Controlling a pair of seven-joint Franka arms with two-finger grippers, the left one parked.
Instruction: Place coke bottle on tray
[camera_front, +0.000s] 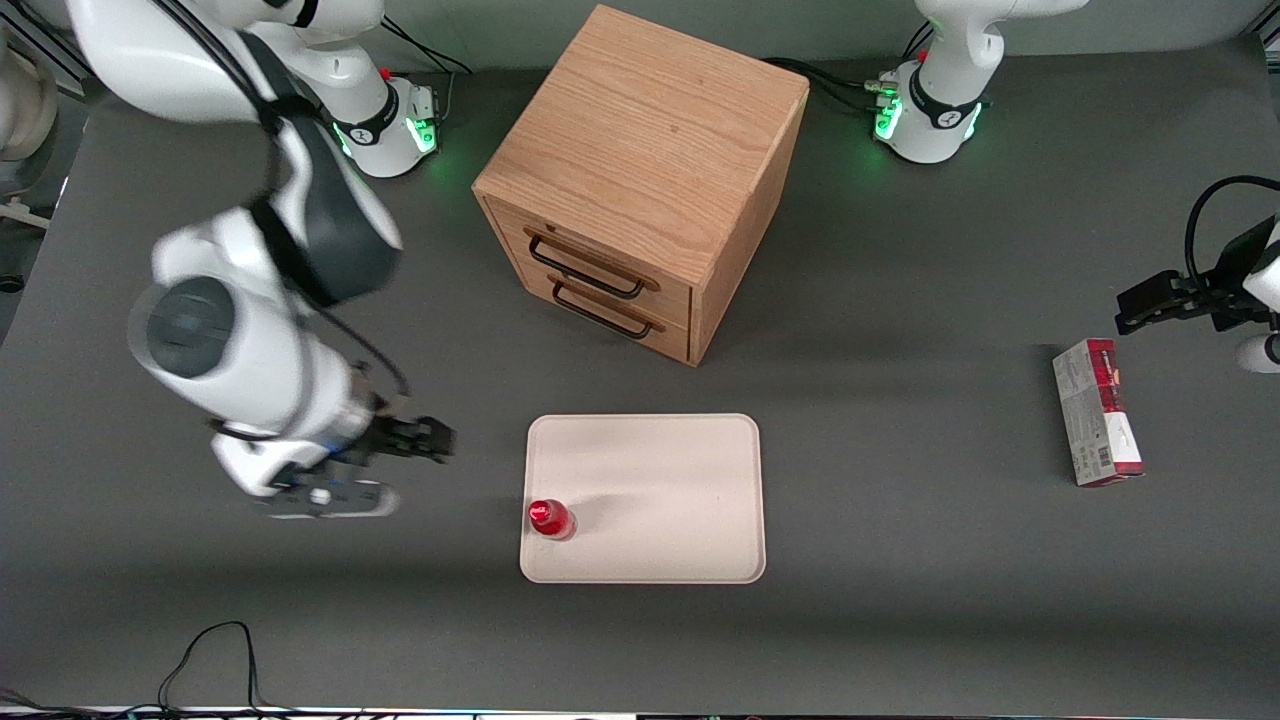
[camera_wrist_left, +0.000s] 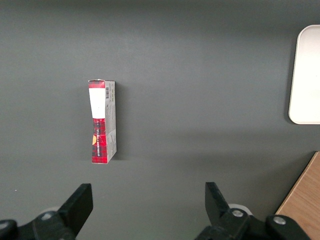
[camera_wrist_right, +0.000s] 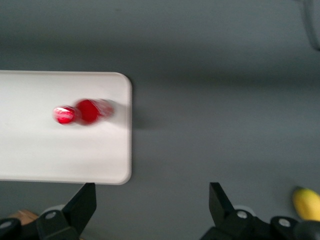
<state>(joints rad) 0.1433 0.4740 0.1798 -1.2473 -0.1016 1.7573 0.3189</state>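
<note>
The small red coke bottle stands upright on the cream-white tray, in the tray's corner nearest the front camera on the working arm's side. It also shows in the right wrist view, on the tray. My right gripper hangs above the bare table beside the tray, toward the working arm's end, apart from the bottle. Its fingers are spread wide and hold nothing; the gripper is open.
A wooden drawer cabinet stands farther from the front camera than the tray. A red-and-white carton lies toward the parked arm's end. A yellow lemon shows beside the gripper in the right wrist view.
</note>
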